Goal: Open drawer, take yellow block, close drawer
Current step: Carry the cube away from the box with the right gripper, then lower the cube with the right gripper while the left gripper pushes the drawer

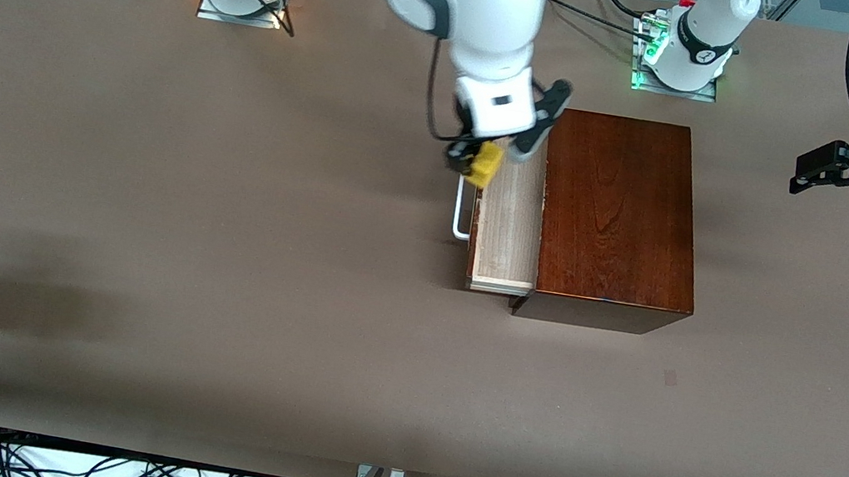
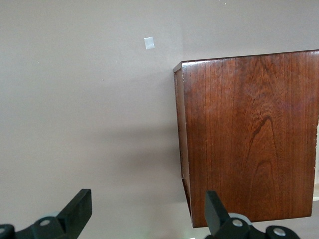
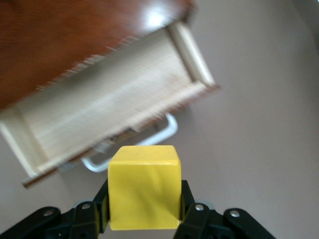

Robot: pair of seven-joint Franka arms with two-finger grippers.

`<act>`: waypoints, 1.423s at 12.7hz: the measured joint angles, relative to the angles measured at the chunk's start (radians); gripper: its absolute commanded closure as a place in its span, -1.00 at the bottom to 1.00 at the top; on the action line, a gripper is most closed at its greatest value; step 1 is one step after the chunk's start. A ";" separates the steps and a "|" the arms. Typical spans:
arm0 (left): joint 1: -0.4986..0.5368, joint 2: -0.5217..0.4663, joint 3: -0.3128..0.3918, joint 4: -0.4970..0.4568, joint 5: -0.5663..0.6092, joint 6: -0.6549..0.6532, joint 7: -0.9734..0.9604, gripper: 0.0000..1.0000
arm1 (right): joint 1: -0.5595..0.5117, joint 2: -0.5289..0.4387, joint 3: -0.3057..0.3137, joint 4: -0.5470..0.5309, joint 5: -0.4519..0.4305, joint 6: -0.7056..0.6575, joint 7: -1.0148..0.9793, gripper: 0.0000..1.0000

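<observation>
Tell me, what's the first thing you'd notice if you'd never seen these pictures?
The bright yellow block, pinched in the right gripper, hangs in the air over the handle end of the open drawer. Next comes the shiny reddish-brown wooden box that the drawer slides out of, its pale tray looking bare. The left gripper waits open toward the left arm's end of the table.

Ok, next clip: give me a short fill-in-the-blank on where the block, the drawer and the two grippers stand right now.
1. The right gripper is shut on the ____ block.
2. The drawer of the wooden box stands ____.
3. The drawer's handle is ____ in colour.
4. The left gripper, waiting at its own end of the table, has its fingers ____.

Missing words: yellow; open; white; open
</observation>
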State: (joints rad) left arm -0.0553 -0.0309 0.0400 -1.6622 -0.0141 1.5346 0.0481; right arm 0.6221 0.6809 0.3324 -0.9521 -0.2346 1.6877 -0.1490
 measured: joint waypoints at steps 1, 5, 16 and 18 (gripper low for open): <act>0.000 0.000 0.000 0.000 0.000 0.000 0.000 -1.00 | -0.063 -0.011 -0.002 0.000 0.015 -0.013 -0.013 0.76; -0.001 0.000 -0.002 0.001 0.000 0.000 0.000 -1.00 | -0.297 -0.032 -0.005 0.000 0.079 -0.077 -0.187 0.80; -0.039 0.054 -0.190 0.003 -0.109 -0.116 0.009 -1.00 | -0.490 -0.259 -0.169 -0.262 0.185 -0.164 -0.180 0.81; -0.051 0.118 -0.287 0.025 -0.114 -0.094 0.009 -1.00 | -0.548 -0.314 -0.177 -0.437 0.195 -0.051 -0.176 0.83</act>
State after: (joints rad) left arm -0.1062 0.0871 -0.2474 -1.6371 -0.1277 1.4404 0.0568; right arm 0.0740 0.3670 0.1553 -1.3887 -0.0394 1.6362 -0.3249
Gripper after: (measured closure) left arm 0.000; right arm 0.445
